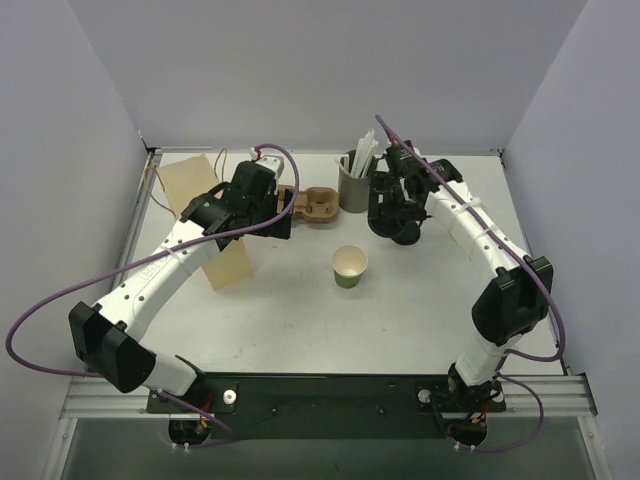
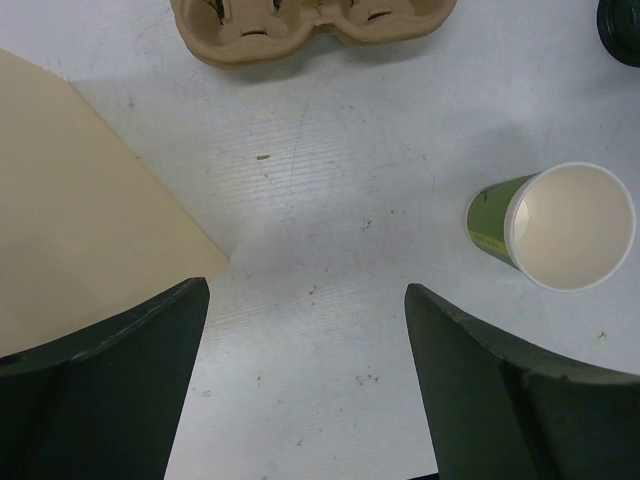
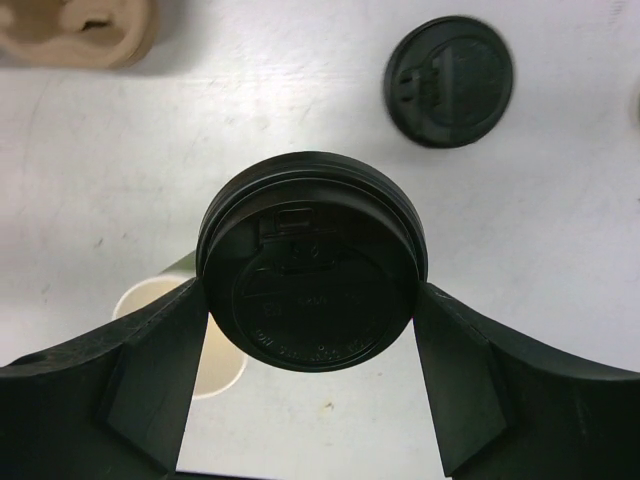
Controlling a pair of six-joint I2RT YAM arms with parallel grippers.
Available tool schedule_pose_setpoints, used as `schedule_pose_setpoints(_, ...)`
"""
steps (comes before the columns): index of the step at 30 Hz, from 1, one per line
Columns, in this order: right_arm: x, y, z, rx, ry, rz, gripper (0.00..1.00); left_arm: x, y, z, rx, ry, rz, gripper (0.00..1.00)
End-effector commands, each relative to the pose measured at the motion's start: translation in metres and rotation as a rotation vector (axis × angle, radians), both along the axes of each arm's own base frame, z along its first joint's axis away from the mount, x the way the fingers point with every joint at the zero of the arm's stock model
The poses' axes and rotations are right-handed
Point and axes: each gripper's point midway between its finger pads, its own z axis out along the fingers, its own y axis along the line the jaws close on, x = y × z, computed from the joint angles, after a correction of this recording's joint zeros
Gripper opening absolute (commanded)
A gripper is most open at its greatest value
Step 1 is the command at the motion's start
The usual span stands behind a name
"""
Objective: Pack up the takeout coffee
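The green paper cup (image 1: 350, 266) stands open and upright mid-table, cream inside, with no lid on it. It also shows in the left wrist view (image 2: 555, 225) and partly behind the left finger in the right wrist view (image 3: 222, 372). My right gripper (image 1: 403, 228) (image 3: 310, 292) is shut on a round black lid (image 3: 312, 270), held by its rim above the table, behind and right of the cup. My left gripper (image 1: 272, 216) (image 2: 307, 290) is open and empty over bare table, left of the cup.
A second black lid (image 3: 448, 80) lies on the table. A brown pulp cup carrier (image 1: 315, 203) (image 2: 310, 25) sits at the back centre. A grey cup of white straws (image 1: 354, 182) stands beside it. A tan paper bag (image 1: 215, 215) (image 2: 80, 230) stands at the left.
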Motion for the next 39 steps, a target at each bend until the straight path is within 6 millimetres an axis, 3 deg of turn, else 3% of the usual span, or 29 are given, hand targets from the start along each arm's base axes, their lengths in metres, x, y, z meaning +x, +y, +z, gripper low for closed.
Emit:
schedule_pose_setpoints(1, -0.037, 0.023, 0.017, 0.020, 0.031, 0.056, 0.65, -0.001, 0.001, 0.021, -0.062, -0.056, 0.014, 0.90)
schedule_pose_setpoints(6, -0.066, 0.051, 0.019, 0.033, 0.035, 0.126, 0.65, -0.006, 0.007, 0.019, -0.059, -0.048, 0.037, 0.90)
schedule_pose_setpoints(17, -0.083, 0.081, -0.001, -0.023, 0.072, 0.200, 0.65, -0.016, 0.013, 0.016, -0.066, -0.033, 0.061, 0.90)
schedule_pose_setpoints(39, -0.085, 0.089, -0.028, -0.130, 0.100, 0.232, 0.65, -0.023, 0.019, 0.012, -0.061, -0.024, 0.071, 0.90)
